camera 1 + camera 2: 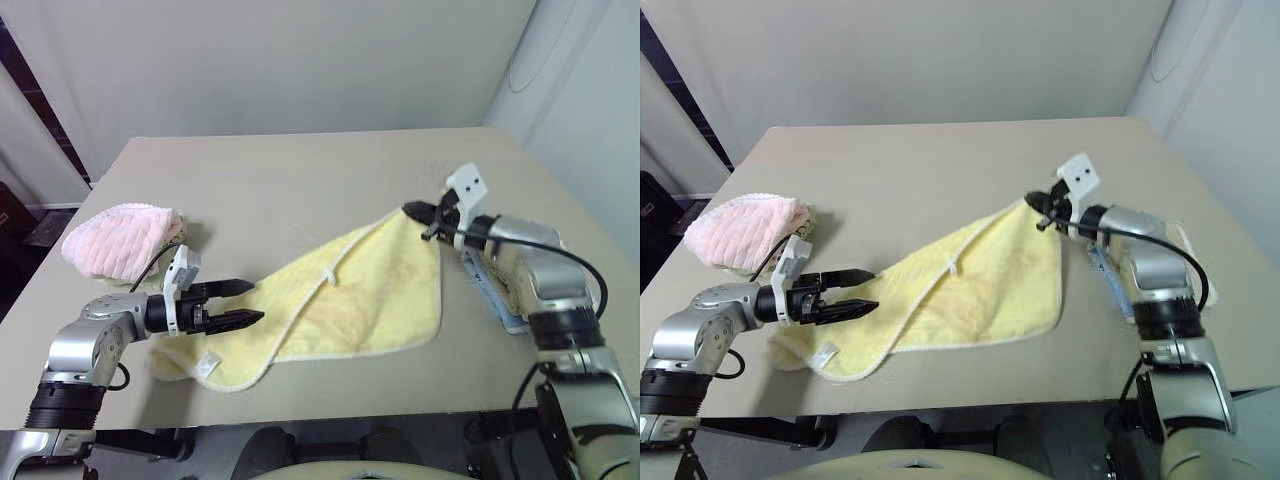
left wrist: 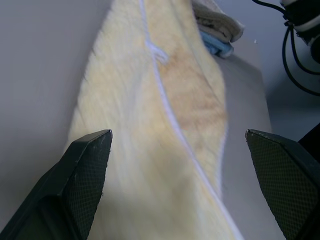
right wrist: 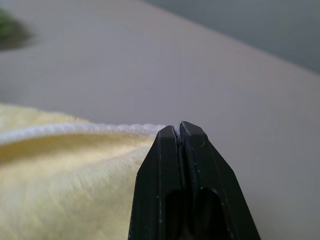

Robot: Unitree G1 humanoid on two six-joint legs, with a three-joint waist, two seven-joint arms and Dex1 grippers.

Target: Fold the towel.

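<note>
The right gripper (image 1: 418,213) is pinching the far corner of the towel (image 1: 350,300), its two black fingers pressed together on the hem, and is holding that corner lifted off the table (image 1: 300,180). From there the pale yellow cloth is sloping down and spreading across the table toward the robot's left, a thin loop (image 1: 333,272) showing on its whitish hem.

The left gripper (image 1: 245,302) is hovering over the towel's near-left end with its fingers (image 2: 87,175) spread wide, gripping nothing. A small white label (image 1: 208,366) is lying on the cloth just below it.

The left wrist view is looking along the towel's stitched hem to a beige towel (image 2: 217,22) stacked on a blue thing (image 2: 217,45) beyond it. The head views are also taking in a pink ribbed cloth (image 1: 120,238) sitting near the table's left edge, behind the left gripper.
</note>
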